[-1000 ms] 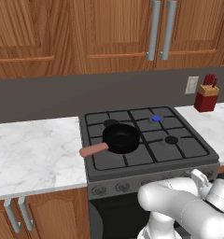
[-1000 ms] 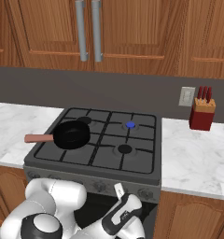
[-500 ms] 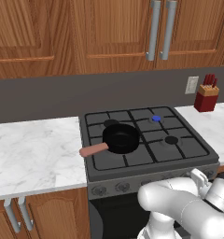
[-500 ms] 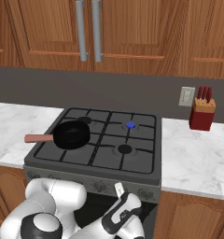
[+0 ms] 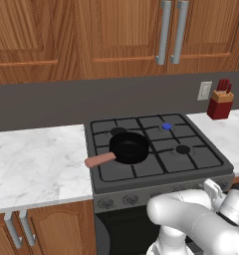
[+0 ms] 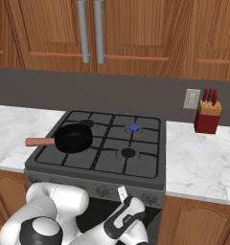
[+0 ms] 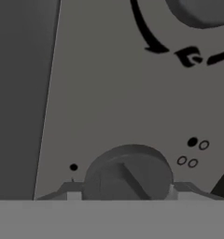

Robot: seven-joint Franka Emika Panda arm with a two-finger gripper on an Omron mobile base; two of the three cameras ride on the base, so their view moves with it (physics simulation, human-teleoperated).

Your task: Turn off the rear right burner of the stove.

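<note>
Hand view: tool (image 7: 123, 196) straddles one grey knob (image 7: 128, 175) on the stove (image 5: 156, 191) front panel, fingertips apart on either side, contact unclear; knob ridge runs diagonally. Nothing has shifted since 0.5 s ago. Four burners; the rear right burner (image 5: 166, 126) shows blue. One pan (image 5: 127, 148), handle pointing left toward the countertop (image 5: 37, 164).

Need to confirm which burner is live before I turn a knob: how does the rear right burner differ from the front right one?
The rear right burner shows a bright blue disc; the front right burner is plain black. The rear right one sits farther back, toward the wall, and the front right one nearer the knob panel. Both are small round discs under the black grates of the stove, right of the black pan.
</note>
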